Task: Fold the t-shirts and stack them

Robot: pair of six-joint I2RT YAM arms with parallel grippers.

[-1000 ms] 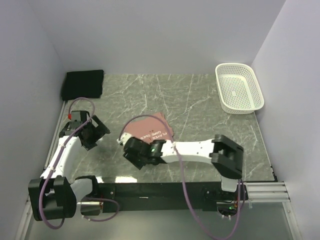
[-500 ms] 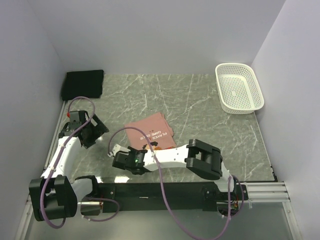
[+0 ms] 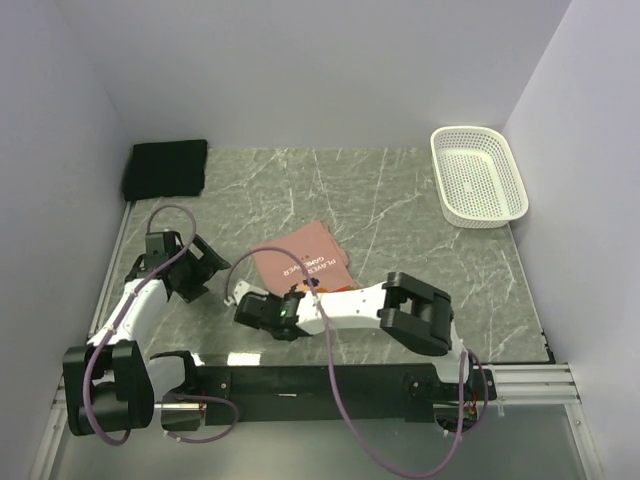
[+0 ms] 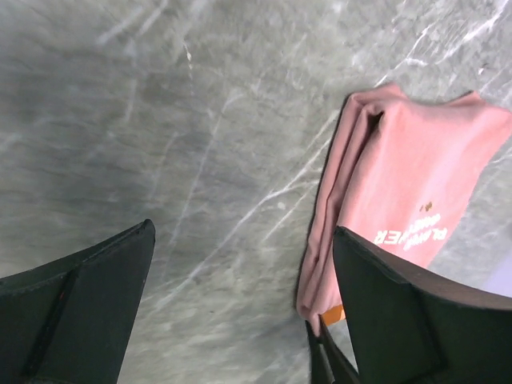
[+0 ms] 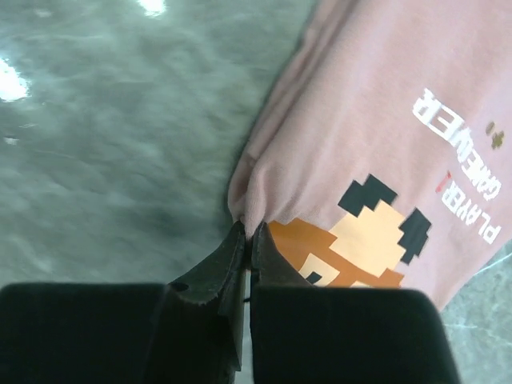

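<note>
The salmon-pink t-shirt (image 3: 305, 262) lies folded in the middle of the table, print and text facing up. My right gripper (image 3: 272, 298) is shut on its near-left corner; in the right wrist view the fingertips (image 5: 246, 228) pinch the fabric edge of the t-shirt (image 5: 384, 120) beside the orange pixel print. To the left of the shirt, my left gripper (image 3: 205, 270) hovers open with nothing between its fingers; its wrist view (image 4: 242, 232) shows bare table there and the shirt (image 4: 408, 176) to the right. The black t-shirt (image 3: 165, 168) lies folded at the far left corner.
A white mesh basket (image 3: 478, 175) stands at the far right by the wall. Walls close in the table at the left, back and right. The right arm's forearm (image 3: 350, 302) stretches across the near middle of the marble table (image 3: 400, 210).
My right gripper has shut on the pink shirt's near-left corner after reaching past it. The left gripper has drifted a little right, toward the shirt, still open.
</note>
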